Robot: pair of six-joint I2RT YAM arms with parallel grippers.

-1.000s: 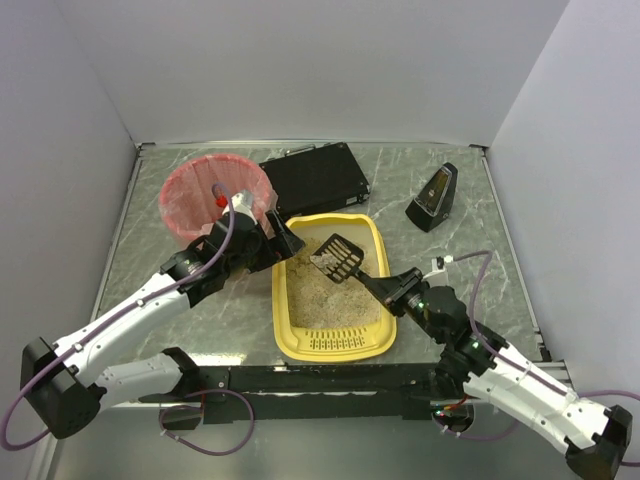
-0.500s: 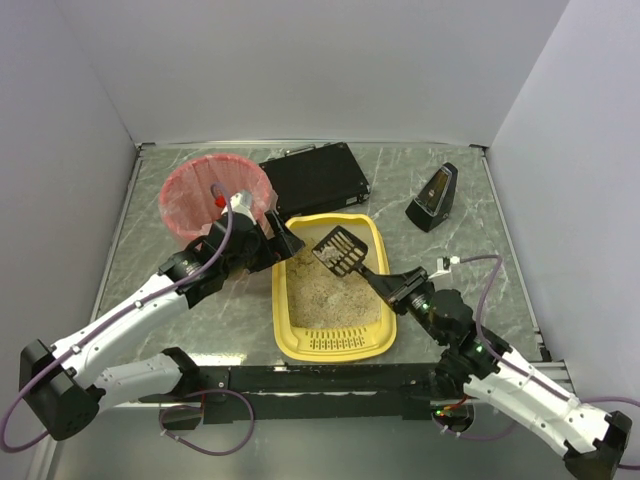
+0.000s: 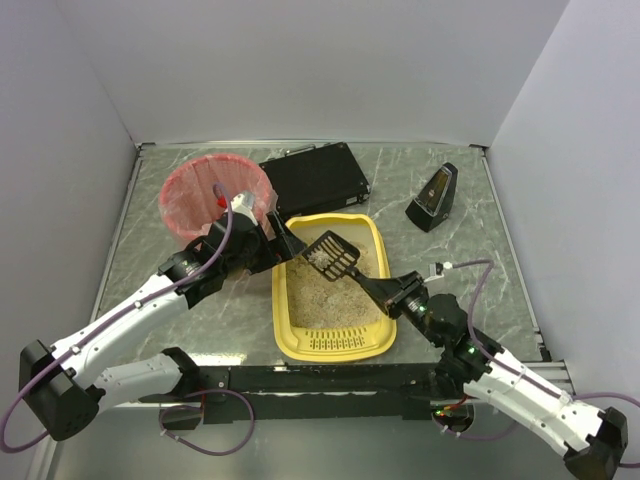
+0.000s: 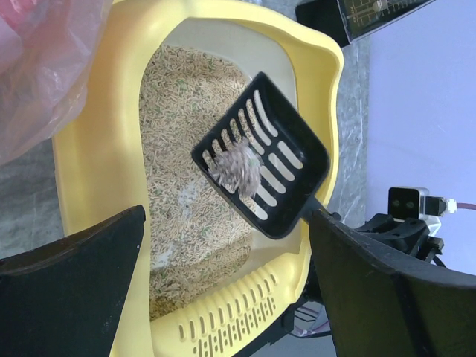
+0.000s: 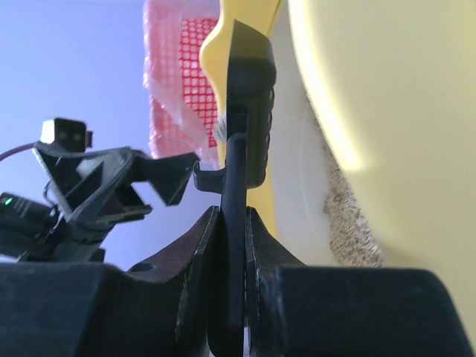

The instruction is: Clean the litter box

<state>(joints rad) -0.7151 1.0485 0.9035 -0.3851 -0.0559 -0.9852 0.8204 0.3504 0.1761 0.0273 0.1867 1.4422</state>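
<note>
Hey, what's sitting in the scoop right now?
A grey-beige clump lies on the black slotted scoop, held over the litter box by the right gripper. The slots beneath the clump are covered.

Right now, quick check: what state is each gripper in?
Left gripper: open, holding nothing.
Right gripper: closed on the handle of the black scoop.

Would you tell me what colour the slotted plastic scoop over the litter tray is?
The slotted plastic scoop is black, clearest in the left wrist view.
</note>
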